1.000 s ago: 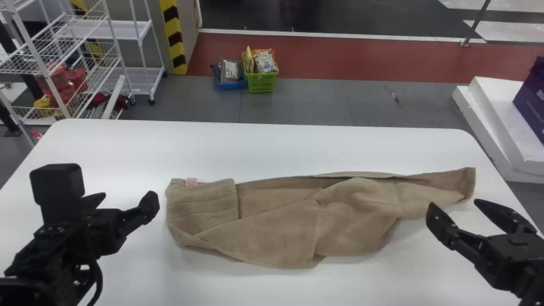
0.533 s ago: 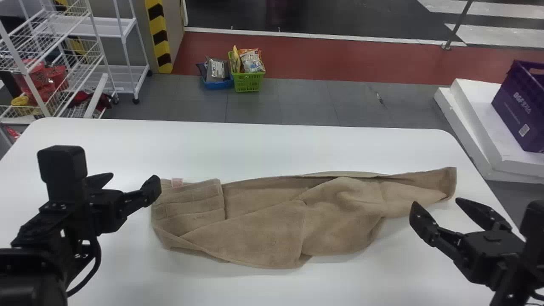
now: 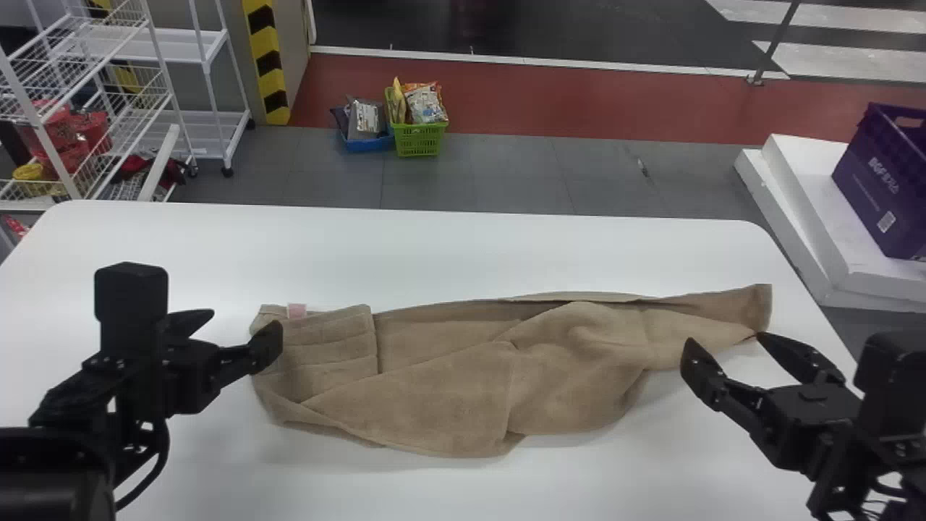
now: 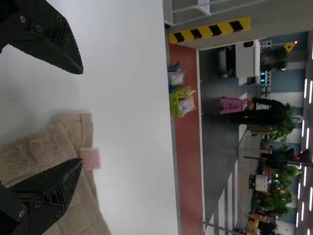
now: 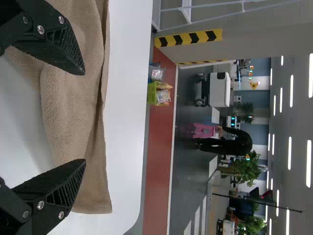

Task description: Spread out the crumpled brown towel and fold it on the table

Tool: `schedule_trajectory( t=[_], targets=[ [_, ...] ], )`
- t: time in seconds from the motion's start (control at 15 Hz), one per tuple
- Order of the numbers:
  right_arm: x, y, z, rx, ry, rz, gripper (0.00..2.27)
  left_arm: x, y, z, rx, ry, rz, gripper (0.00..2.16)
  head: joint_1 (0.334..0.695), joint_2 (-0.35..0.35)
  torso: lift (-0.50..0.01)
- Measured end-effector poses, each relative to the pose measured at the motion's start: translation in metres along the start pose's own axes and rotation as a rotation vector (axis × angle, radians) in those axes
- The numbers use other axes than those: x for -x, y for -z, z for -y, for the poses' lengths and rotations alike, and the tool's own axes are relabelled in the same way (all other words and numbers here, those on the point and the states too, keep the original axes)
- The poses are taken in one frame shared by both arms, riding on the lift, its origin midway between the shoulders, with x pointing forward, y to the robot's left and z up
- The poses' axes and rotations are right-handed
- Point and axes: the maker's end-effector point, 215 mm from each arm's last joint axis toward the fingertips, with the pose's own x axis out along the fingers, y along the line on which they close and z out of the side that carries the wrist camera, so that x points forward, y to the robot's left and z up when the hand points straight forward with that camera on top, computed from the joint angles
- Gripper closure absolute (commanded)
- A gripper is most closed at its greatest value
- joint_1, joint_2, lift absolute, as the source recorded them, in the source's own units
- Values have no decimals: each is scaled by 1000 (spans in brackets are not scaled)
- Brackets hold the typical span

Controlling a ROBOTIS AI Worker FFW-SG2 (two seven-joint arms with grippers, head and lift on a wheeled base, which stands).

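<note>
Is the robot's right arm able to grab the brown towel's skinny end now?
Probably yes: the right pincer is open close to the towel's skinny end, and nothing seems to block the way.

From my remote seat I'm seeing what looks like an indoor robotics test hall: white shelving [image 3: 173, 47] is standing around eleven o'clock beside a hazard-striped column [image 3: 269, 69], crosswalk stripes [image 3: 854, 64] are crossing dark flooring [image 3: 579, 29] towards one, and ceiling strip lights [image 5: 309, 164] are glowing.
</note>
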Motion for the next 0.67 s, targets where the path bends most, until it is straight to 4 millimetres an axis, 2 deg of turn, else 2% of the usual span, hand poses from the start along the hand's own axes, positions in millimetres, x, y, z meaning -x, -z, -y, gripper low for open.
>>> schedule_trajectory(
  t=[0.13,0.2,0.47,0.67],
  targets=[
    [-4,1,-4,3,-3,-2,208,8,20,2,51,42,-72,218,695,-114,-127],
    [-5,1,-7,5,-6,-1,208,9,23,1,62,42,-81,218,695,-110,-127],
    [-8,0,-12,10,-12,0,211,8,6,-5,80,38,-43,218,695,-92,-127],
    [-6,1,-8,13,-4,-3,208,2,2,3,89,60,-36,218,695,-103,-127]
  ],
)
